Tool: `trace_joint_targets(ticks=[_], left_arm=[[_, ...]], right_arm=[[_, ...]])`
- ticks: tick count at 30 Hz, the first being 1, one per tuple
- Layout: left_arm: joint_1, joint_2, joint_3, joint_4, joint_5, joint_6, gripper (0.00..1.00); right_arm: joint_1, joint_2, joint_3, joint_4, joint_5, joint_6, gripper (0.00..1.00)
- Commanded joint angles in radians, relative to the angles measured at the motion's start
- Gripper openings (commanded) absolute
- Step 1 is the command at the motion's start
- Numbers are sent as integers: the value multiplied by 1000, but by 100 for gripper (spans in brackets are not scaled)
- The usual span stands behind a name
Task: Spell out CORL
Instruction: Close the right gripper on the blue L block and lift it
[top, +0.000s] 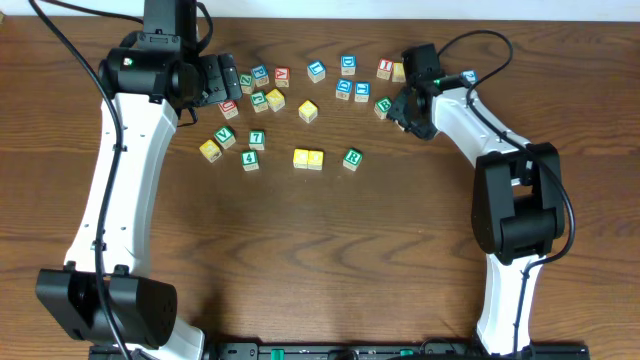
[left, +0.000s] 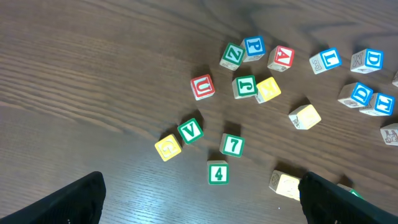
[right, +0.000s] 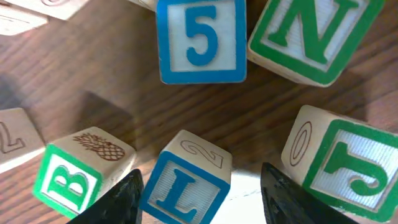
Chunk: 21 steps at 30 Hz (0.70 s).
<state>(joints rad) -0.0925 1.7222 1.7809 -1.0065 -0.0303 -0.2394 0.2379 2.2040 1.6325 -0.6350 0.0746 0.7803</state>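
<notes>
**A:** Where are the task cubes?

**B:** Take the green R cube (top: 352, 158) as the mark. The two yellow-topped cubes (top: 308, 158) touch each other. They lie near the R cube on its left-arm side, with a small gap between them and it. All three form one row on the table (top: 330, 250).

**A:** And the L?

**B:** The L cube (right: 181, 191) is well apart from the R cube, farther from the robot and toward the right arm's side. In the overhead view the right gripper (right: 199, 186) hides it. The right wrist camera shows it blue-framed, with a 2 on its side face. A green B cube (right: 68, 180) lies just beside it, on the side facing the R cube.

**A:** Is the right gripper holding it?

**B:** Its jaws stand at a middling width, one finger on each side of the L cube. The finger nearer the B cube looks pressed against it. Beside the other finger is a bright strip that may be a gap or only glare, so I cannot tell whether the cube is clamped.

**A:** The left gripper?

**B:** The left gripper (left: 202, 193) is spread wide with nothing between its fingers. It hovers well apart from the R cube, farther from the robot and toward the left arm's side, above loose cubes. Another blue L cube (top: 316, 70) lies out there too, well beyond the R cube.
</notes>
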Motion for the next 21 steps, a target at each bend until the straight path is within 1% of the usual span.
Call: trace_joint_targets(ticks=[1,9,12,21], left_arm=[[3,-2,10,-3,-16,-6,98],[3,-2,10,-3,-16,-6,98],[3,-2,10,-3,-16,-6,98],[3,-2,10,-3,-16,-6,98]], right_arm=[[-4,9,-8,8,2,-6,52],[-6,9,-7,22,-8,-153,40],[-8,9,-7,19,-29,-209,38],[-8,8,-7,10,-102,-312,31]])
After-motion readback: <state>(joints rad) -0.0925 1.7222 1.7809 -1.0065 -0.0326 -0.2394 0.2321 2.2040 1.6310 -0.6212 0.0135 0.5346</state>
